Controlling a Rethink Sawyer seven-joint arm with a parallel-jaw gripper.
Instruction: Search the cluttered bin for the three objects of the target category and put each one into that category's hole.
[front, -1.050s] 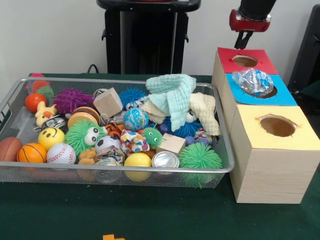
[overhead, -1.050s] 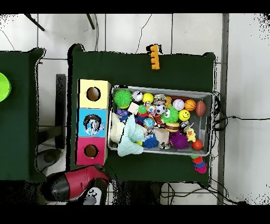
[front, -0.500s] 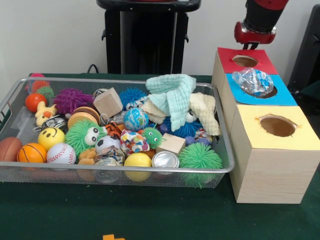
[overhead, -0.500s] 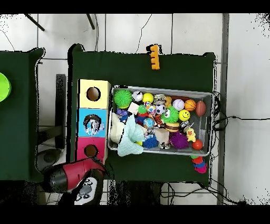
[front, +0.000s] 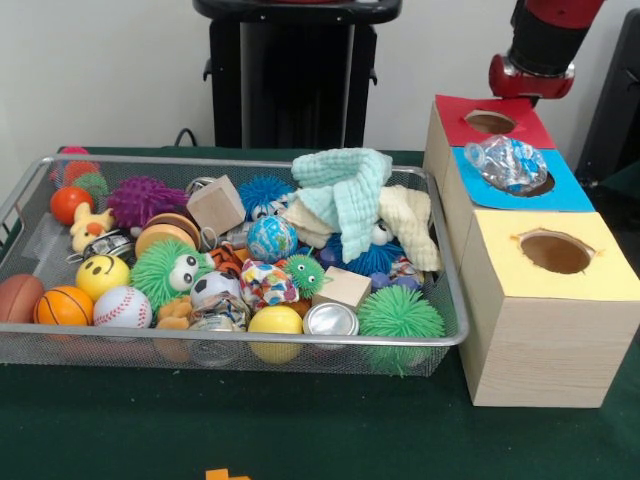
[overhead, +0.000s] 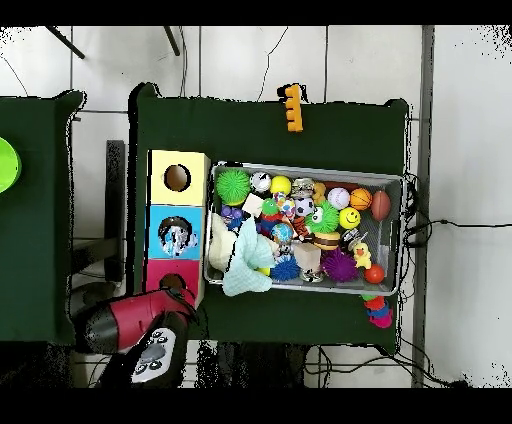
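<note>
One crushed plastic bottle (front: 506, 163) is being cradled in the blue hole, middle of three boxes (front: 545, 330). The gripper (front: 532, 82) is being held beyond the red box; its grip cannot be told.

The arm (front: 545, 45) is showing a round red casing, a black section in its middle and a red collar at its lower end. From overhead, the arm (overhead: 125, 325) is showing a red tapered shell with black ends, joining a grey panel (overhead: 152, 352) carrying dark round buttons.
</note>
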